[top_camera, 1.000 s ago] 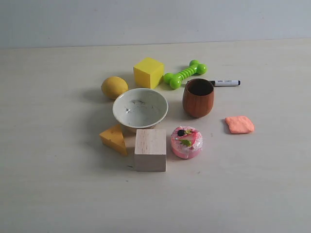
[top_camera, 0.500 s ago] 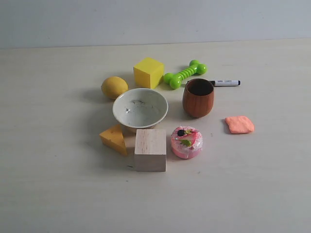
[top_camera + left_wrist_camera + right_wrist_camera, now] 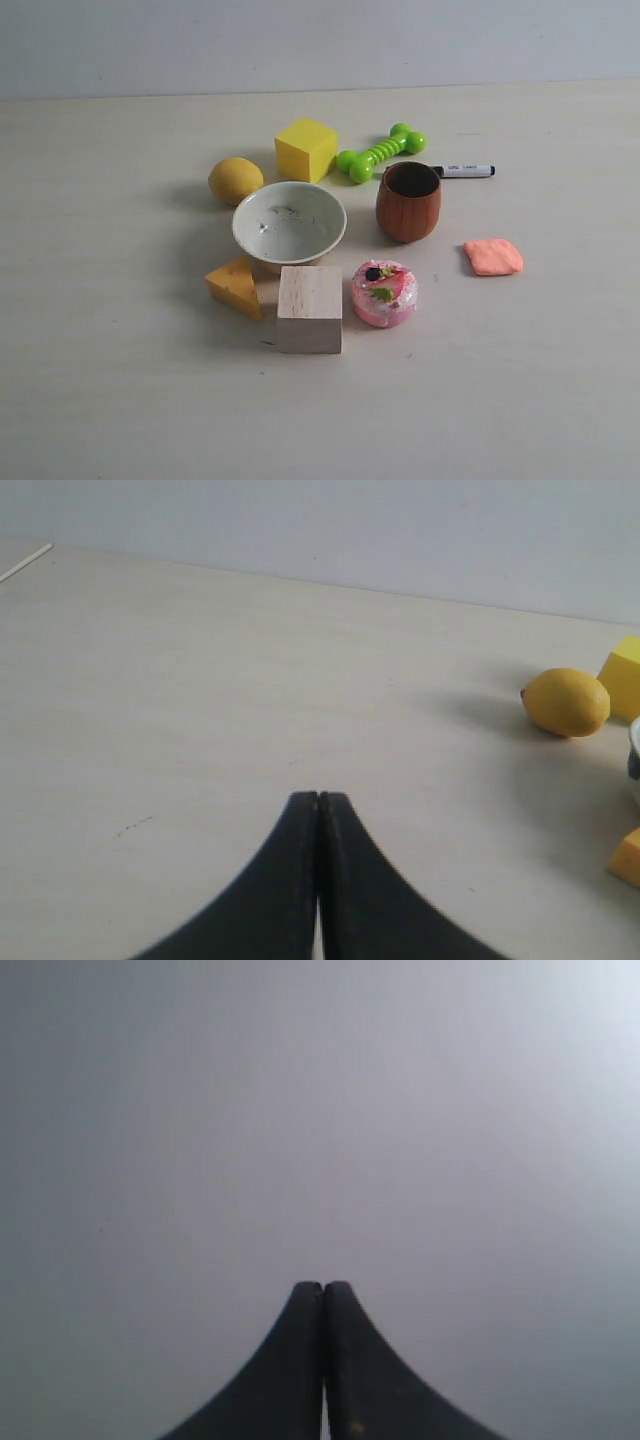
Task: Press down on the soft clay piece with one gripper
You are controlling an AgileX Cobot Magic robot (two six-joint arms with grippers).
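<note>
The soft clay piece (image 3: pixel 493 256) is a small flat salmon-orange lump lying on the table at the right, just right of the wooden cup (image 3: pixel 408 201). Neither arm shows in the exterior view. My left gripper (image 3: pixel 318 796) is shut with nothing between its fingers, low over bare table, with the lemon (image 3: pixel 566 702) far off to one side. My right gripper (image 3: pixel 322 1285) is shut and empty too, facing only a plain grey surface. The clay shows in neither wrist view.
Left of the clay stand a pink cake toy (image 3: pixel 384 293), a wooden block (image 3: pixel 310 308), an orange cheese wedge (image 3: pixel 234 285), a white bowl (image 3: pixel 289 224), a lemon (image 3: pixel 235 180), a yellow cube (image 3: pixel 305 149), a green bone toy (image 3: pixel 380 152) and a marker (image 3: pixel 463 171).
</note>
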